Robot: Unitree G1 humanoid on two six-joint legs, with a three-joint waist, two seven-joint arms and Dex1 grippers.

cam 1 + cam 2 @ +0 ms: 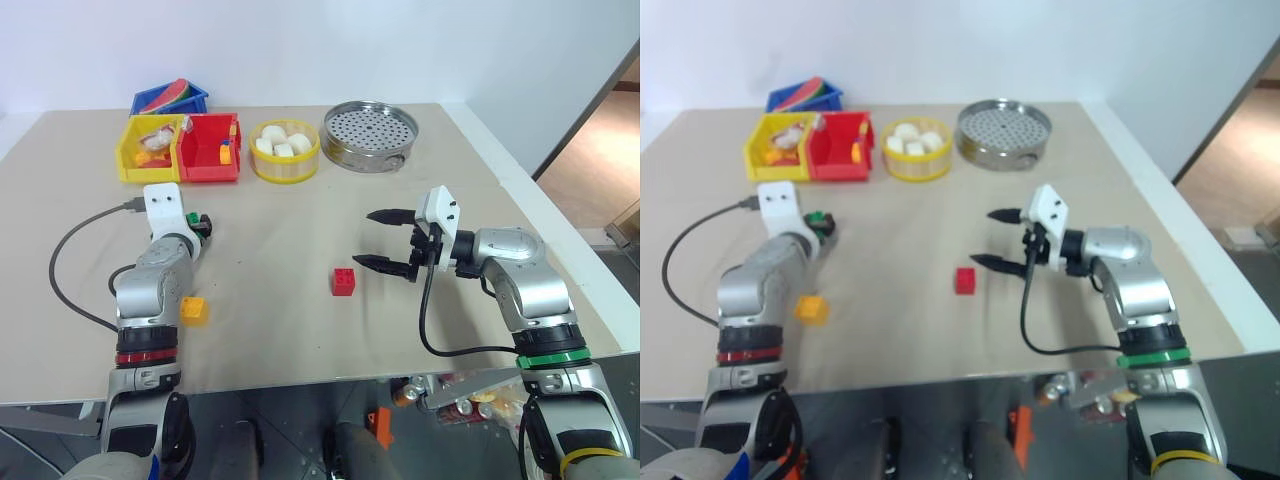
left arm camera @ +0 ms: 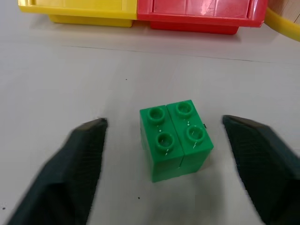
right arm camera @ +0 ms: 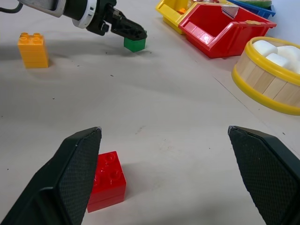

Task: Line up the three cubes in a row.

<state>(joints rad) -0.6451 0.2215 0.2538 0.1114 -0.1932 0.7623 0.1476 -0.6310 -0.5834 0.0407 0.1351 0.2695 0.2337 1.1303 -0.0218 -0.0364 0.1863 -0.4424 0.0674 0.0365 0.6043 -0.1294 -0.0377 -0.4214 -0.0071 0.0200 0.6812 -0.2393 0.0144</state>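
Note:
The green cube (image 2: 176,140) stands on the tan table between the fingers of my left gripper (image 2: 164,122), which is open, with a gap on each side of the cube. The right wrist view shows the same pair, the left gripper (image 3: 133,33) over the green cube (image 3: 135,44). The orange-yellow cube (image 1: 194,309) lies beside my left forearm, nearer the front edge. Mid-table sits the red cube (image 1: 343,282). My right gripper (image 1: 365,239) hovers just right of it and behind it, wide open and holding nothing.
Along the back stand a blue bin (image 1: 170,98), a yellow bin (image 1: 150,148), a red bin (image 1: 210,150), a yellow-rimmed bowl (image 1: 285,172) of white lumps and a metal steamer tray (image 1: 370,135). A black cable (image 1: 70,250) loops left of my left arm.

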